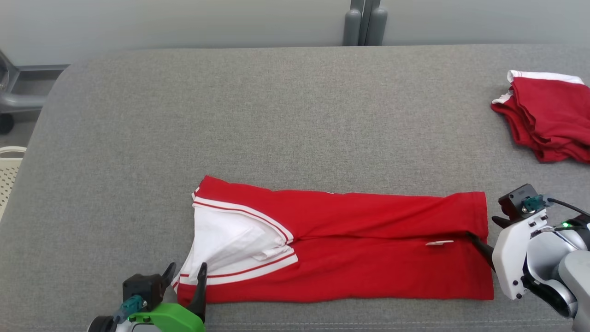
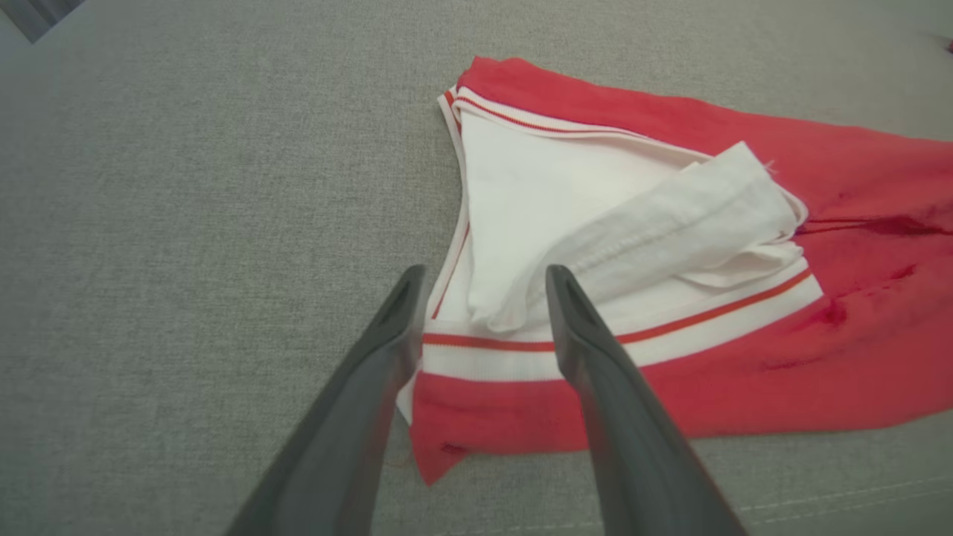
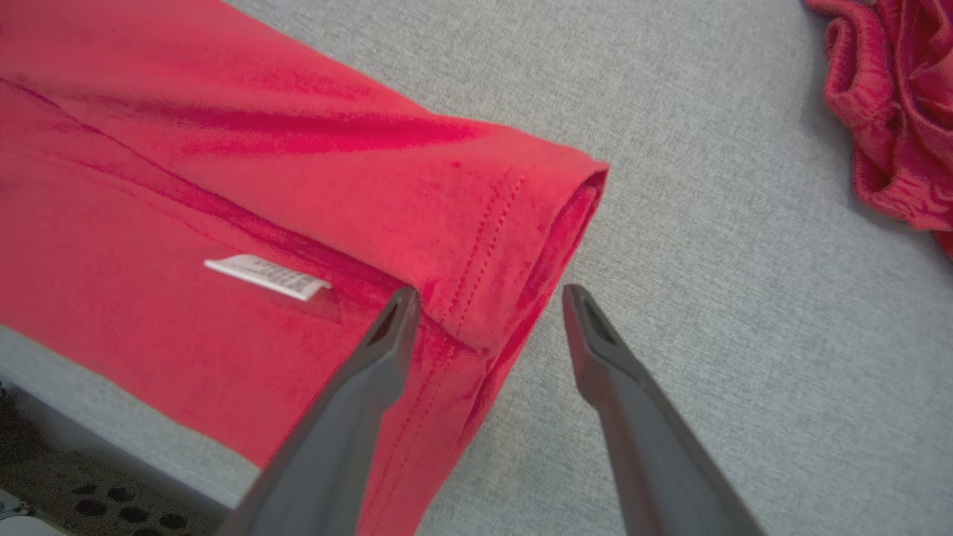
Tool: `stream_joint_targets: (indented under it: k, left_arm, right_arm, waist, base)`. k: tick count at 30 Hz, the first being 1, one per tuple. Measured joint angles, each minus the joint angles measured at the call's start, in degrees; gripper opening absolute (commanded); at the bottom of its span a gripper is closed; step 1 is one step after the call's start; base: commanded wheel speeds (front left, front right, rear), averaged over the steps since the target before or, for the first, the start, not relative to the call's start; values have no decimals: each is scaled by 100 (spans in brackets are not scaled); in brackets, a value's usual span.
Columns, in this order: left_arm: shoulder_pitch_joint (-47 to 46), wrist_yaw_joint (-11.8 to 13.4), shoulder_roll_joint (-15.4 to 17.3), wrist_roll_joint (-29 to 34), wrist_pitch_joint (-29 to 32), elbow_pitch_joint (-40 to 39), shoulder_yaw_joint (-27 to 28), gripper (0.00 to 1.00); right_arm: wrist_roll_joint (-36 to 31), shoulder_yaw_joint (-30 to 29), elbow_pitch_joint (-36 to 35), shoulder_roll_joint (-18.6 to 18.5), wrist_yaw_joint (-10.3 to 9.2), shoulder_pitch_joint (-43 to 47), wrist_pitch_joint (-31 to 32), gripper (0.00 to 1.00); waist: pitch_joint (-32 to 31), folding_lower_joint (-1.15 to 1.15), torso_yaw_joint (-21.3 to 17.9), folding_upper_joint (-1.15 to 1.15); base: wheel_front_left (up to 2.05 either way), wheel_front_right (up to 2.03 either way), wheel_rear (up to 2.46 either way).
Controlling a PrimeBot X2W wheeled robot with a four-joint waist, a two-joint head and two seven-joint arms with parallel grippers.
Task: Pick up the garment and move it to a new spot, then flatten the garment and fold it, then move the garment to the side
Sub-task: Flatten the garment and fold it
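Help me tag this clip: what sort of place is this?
Likely a garment-folding test station: a wide grey padded table, a half-folded red shirt laid flat, and a pile of red garments set aside.

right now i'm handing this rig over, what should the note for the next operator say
Left gripper: jaws open, at the collar end of the red garment, nothing held.
Right gripper: jaws open, at the hem end, one finger over the fabric, nothing held.
Garment: flat on the grey padded surface, near its front edge, sides folded in to a long strip.
A red clothing pile sits at the far right.
Done: laid out, flattened, first folds.
Left: likely fold end to end, then move it aside.
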Motion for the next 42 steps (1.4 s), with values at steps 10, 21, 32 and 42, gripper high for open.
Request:
stream_joint_targets:
  k: [10, 21, 32, 42]
  left_arm:
    - [213, 42, 134, 67, -592, -41, 121, 100]
    - [476, 209, 53, 336, -892, -527, 747, 100]
    - [689, -261, -504, 709, -913, -964, 1853, 100]
    - [886, -1117, -1083, 1496, -922, -768, 2405, 100]
  right_arm:
    - [-167, -1490, -348, 704, -1, 971, -526, 100]
    - [-792, -3118, -1017, 2577, -3, 1699, -1430, 100]
    - [-1235, -3167, -861, 3245, -4, 1759, -2642, 100]
    - [-1363, -3004, -330, 3334, -4, 1674, -3382, 100]
  waist:
    - [-437, 0, 58, 0]
    - [-864, 0, 134, 0]
    - [-1019, 0, 233, 0]
    - [-1139, 0, 415, 0]
  base:
    - [0, 0, 0]
    - [0, 0, 0]
    - [0, 0, 0]
    - [0, 0, 0]
